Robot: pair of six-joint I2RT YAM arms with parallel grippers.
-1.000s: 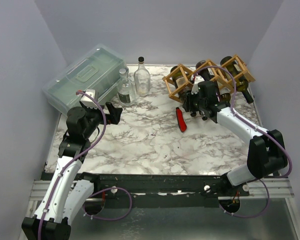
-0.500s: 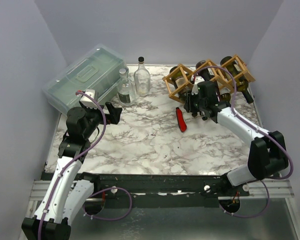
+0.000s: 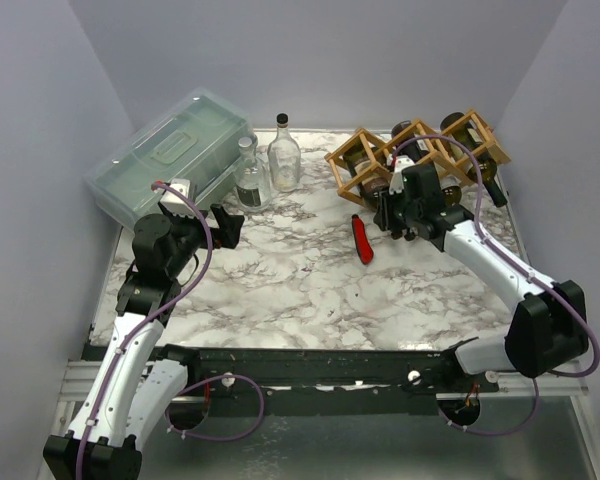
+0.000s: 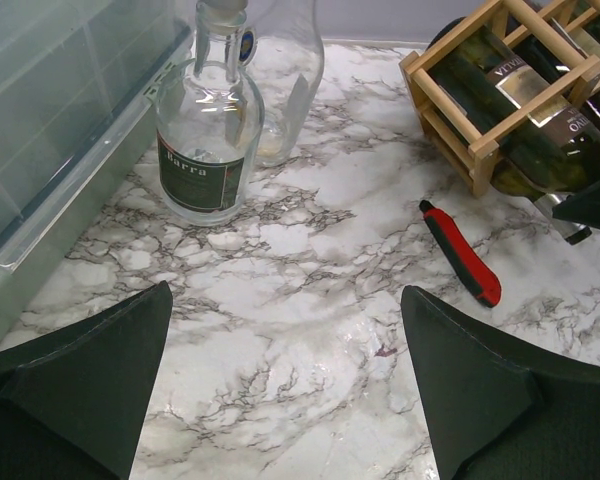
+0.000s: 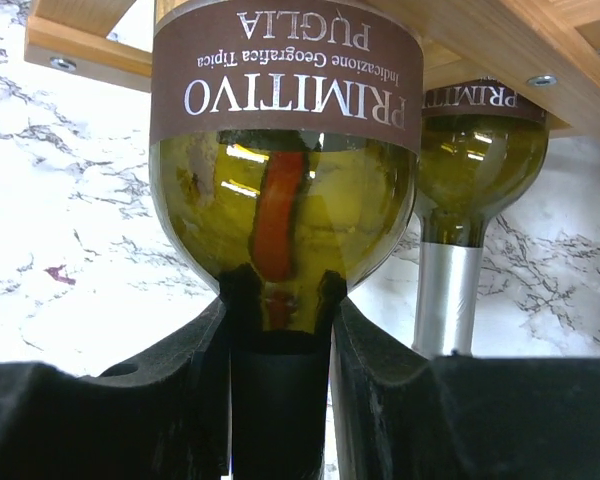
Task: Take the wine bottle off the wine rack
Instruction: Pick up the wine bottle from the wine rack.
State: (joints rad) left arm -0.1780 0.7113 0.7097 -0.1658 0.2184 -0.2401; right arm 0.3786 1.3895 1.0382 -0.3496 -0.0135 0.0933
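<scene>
The wooden lattice wine rack (image 3: 420,148) stands at the back right with three bottles lying in it. My right gripper (image 3: 400,200) is at the rack's front. In the right wrist view the gripper (image 5: 278,305) is shut on the black-capped neck of the wine bottle (image 5: 285,180), which is green glass with a brown "PRIMITIVO PUGLIA" label and still lies in the rack (image 5: 510,50). My left gripper (image 3: 225,222) is open and empty over the table at the left (image 4: 285,295). The rack also shows in the left wrist view (image 4: 450,105).
A second bottle with a silver neck (image 5: 448,290) lies right beside the held one. A red utility knife (image 3: 362,240) lies on the marble in front of the rack. Two clear glass bottles (image 3: 251,175) (image 3: 283,152) and a translucent lidded box (image 3: 170,155) stand at the back left.
My right arm's elbow has swung to the right and its gripper has edged slightly away from the rack. The left arm has not moved.
</scene>
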